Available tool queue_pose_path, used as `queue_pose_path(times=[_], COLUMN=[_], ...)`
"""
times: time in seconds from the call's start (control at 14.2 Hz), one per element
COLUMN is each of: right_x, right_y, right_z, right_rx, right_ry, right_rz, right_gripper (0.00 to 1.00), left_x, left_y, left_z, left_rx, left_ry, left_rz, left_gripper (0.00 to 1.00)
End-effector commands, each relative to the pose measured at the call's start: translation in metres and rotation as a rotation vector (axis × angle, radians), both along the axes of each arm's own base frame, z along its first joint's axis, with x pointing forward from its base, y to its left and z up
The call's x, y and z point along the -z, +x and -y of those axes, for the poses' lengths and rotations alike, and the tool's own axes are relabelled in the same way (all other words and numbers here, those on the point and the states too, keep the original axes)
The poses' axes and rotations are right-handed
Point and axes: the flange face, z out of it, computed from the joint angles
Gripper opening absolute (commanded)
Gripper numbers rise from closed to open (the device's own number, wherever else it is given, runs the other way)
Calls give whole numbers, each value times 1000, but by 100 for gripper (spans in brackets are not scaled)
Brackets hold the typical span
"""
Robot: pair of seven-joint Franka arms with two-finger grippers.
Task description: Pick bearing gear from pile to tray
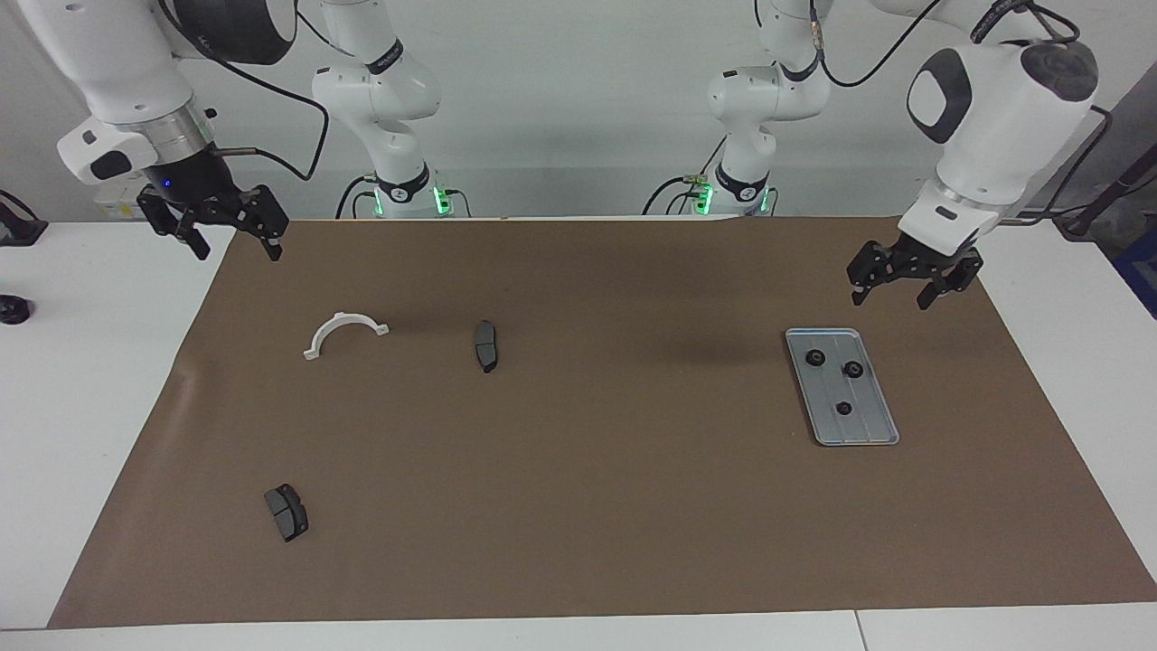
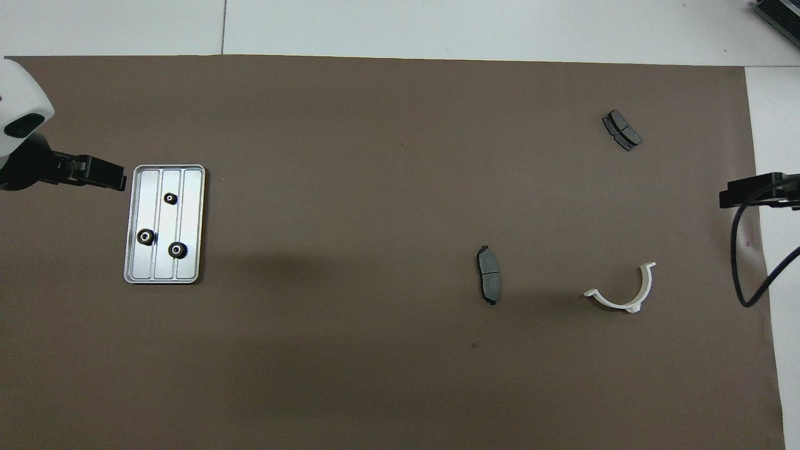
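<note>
The silver-grey grooved tray (image 1: 872, 425) (image 2: 190, 219) lies on the brown mat toward the left arm's end of the table. Three small black bearing gears rest in it, apart from each other: one (image 1: 814, 358) (image 2: 177, 250), a second (image 1: 852, 368) (image 2: 145, 237) and a third (image 1: 843, 408) (image 2: 169, 198). My left gripper (image 1: 891, 295) (image 2: 116, 179) hangs open and empty in the air, off the tray's edge on the side toward the left arm's end. My right gripper (image 1: 235, 249) (image 2: 726, 197) waits open and empty above the mat's edge at the right arm's end. The pile is out of view.
A white half-ring bracket (image 1: 346, 332) (image 2: 622, 294) and a dark brake pad (image 1: 485, 345) (image 2: 489, 282) lie toward the right arm's end. Another brake pad (image 1: 286, 512) (image 2: 621, 130) sits farther from the robots. A small black object (image 1: 14, 309) rests on the white tabletop.
</note>
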Motion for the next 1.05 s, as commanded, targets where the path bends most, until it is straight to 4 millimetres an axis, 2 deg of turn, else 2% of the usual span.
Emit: queue_pose_path(times=[0.0,0.14,0.28,0.35,0.98], right_x=[-2,-2,-2,-2,-2], right_y=[-8,-8,-8,-8,-8], right_z=[1,1,1,1,1], right_rx=[-11,-11,-11,-11,-11], right_ry=[-7,-7,-7,-7,-7], right_rz=[-8,-8,-8,-8,-8], right_gripper=[100,100,100,100,100], left_x=[-18,-11,-13,-13,-19], left_y=[-6,-15,-17,-17,-20], left_z=[3,9,14,7,3], left_rx=[12,23,28,15,13], left_ry=[11,13,11,5,-44], left_rz=[-37,-43,-37,-39,-47], left_gripper=[100,100,100,100,100])
